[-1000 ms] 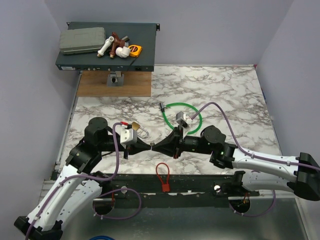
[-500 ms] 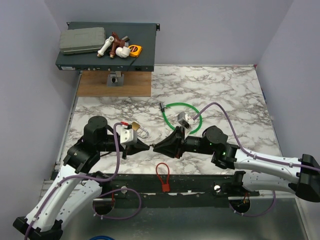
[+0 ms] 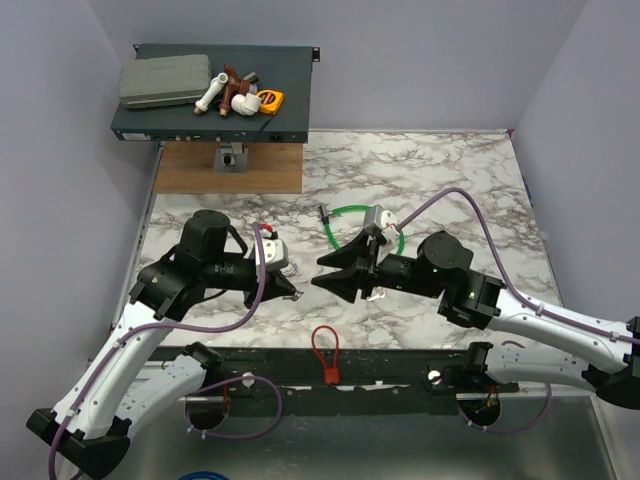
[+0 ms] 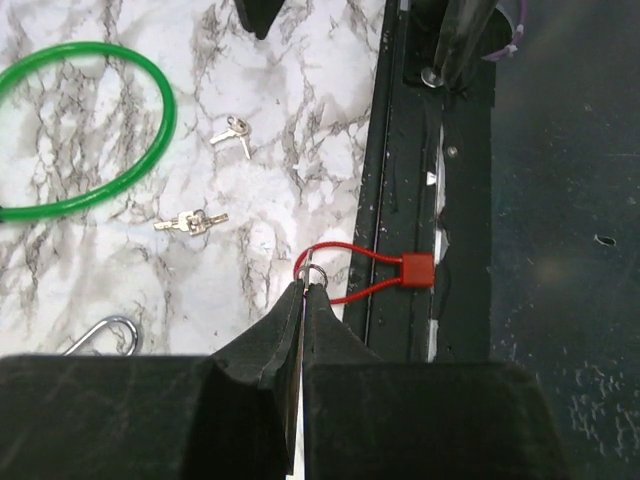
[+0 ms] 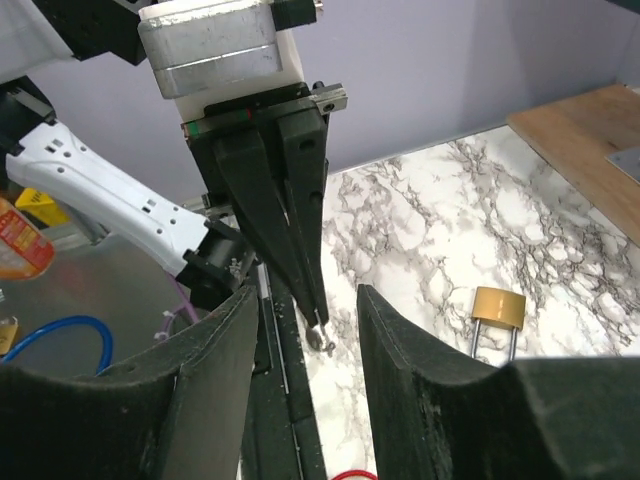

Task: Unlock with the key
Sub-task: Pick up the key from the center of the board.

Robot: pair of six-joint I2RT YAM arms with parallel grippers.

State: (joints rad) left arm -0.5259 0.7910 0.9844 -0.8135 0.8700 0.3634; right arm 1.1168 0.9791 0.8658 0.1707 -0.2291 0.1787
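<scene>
The key [image 5: 322,338] is a tiny silvery piece with a small ring, pinched at the tips of my left gripper [image 4: 305,288], which is shut on it. Seen from above, that gripper [image 3: 297,294] points right over the marble near the table's front. My right gripper [image 3: 318,272] faces it, a short way off, with its jaws open and empty. In the right wrist view the open right gripper [image 5: 305,300] frames the left fingertips and the key. The brass padlock [image 5: 498,308] lies flat on the marble beyond; its silver shackle [image 4: 105,335] shows beside the left gripper.
Two more small key bunches [image 4: 235,132] [image 4: 190,222] lie on the marble. A green cable loop [image 3: 362,230] lies behind the right gripper. A red cable lock [image 3: 324,355] sits on the black front rail. A dark box [image 3: 215,95] with tools and a wooden board [image 3: 235,167] stand at the back left.
The two grippers met tip to tip around the key. The right one has since opened and risen a little. The left keeps the key and its wrist has swung right.
</scene>
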